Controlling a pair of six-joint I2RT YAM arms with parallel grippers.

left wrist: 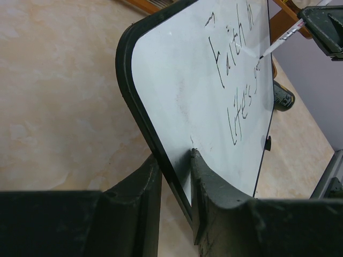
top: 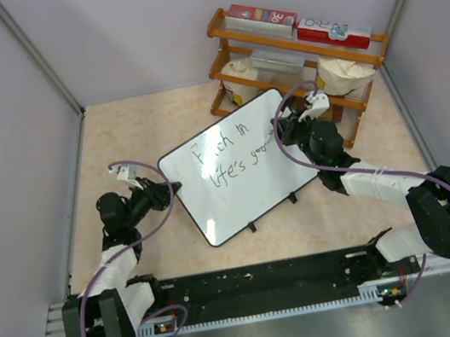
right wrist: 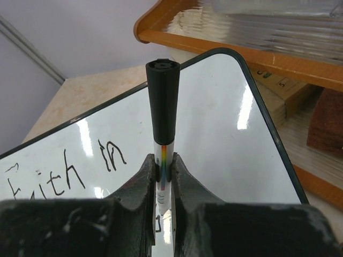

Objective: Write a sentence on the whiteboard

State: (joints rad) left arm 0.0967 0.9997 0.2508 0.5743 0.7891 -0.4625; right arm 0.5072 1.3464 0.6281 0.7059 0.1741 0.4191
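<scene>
While the left hand (left wrist: 174, 158) is clamping the board (left wrist: 177, 80) by its black rim, one finger is pressing the white face and the other is sitting behind the edge, so the jaws are standing only as far apart as the rim is thick. The board is stretching away from this hand toward the right hand (top: 286, 130), with the shelf (top: 291, 45) just beyond that hand.

The right hand is closing tight on a marker (right wrist: 162, 101), pinching its white, colour-striped barrel, with the black end sticking out past the fingertips. From the right wrist the fingers are hiding the tip; from the left wrist it is touching the board at the end of the second line.

The sentence (top: 228, 158) is reading "Faith in" above "Life's goo"; its end is disappearing under the right hand. Labels on the red-and-white boxes (top: 262, 15) atop the shelf are staying too small to read.
</scene>
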